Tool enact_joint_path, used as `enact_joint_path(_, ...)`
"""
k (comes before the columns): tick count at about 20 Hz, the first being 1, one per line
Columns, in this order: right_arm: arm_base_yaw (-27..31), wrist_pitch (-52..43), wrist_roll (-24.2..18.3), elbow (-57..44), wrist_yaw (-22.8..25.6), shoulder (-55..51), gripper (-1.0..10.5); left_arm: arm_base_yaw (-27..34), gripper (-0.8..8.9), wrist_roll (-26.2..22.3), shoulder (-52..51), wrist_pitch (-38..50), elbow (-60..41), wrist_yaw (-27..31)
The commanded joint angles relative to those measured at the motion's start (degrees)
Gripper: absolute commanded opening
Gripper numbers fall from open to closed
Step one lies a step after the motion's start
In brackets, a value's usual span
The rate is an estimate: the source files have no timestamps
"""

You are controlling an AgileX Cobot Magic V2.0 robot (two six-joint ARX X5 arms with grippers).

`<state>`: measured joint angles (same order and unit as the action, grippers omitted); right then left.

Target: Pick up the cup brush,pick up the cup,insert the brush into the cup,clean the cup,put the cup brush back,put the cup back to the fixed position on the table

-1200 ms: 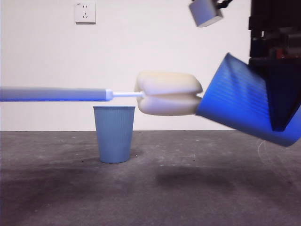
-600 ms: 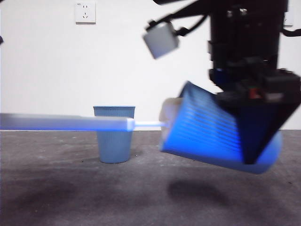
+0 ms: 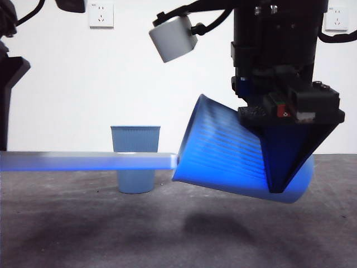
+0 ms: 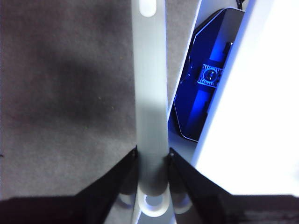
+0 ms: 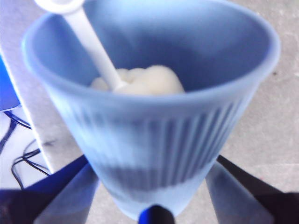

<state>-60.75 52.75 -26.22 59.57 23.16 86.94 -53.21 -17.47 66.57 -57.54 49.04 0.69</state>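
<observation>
A bare robot test room or lab, not a home. Behind the right gripper (image 3: 281, 187) stands a plain white wall (image 3: 83, 84) with power sockets (image 3: 101, 14). Below it lies a scuffed dark grey table (image 3: 83, 234).

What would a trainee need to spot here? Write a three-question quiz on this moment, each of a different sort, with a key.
1. True or false: the cream-yellow lobed sponge head of the long grey-handled cup brush sits inside the tall ribbed blue plastic cup held tilted above the dark grey matte table.
2. Which gripper holds the brush handle?
A. left gripper
B. right gripper
3. Fill in: the second blue ribbed cup stands ____ on the table.

Key: 1 true; 2 A; 3 upright
</observation>
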Motion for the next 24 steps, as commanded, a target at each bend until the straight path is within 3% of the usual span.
enact_joint_path(1, -0.31, -0.63, 0.52, 0.17, 0.79, 0.28, -0.2, 0.28, -0.09, 0.92, -0.48, -1.62, -0.50, -0.48)
enact_joint_path(16, 0.87, 0.39, 0.66, 0.17, 2.40, 0.17, -0.2, 3.74, -0.09, 3.78, -12.72, -12.61, -0.50, 2.32)
enact_joint_path(24, 0.83, -1.77, 0.66, 0.17, 2.14, 0.17, -0.2, 3.74, -0.09, 3.63, -10.25, -5.16, -0.50, 1.66)
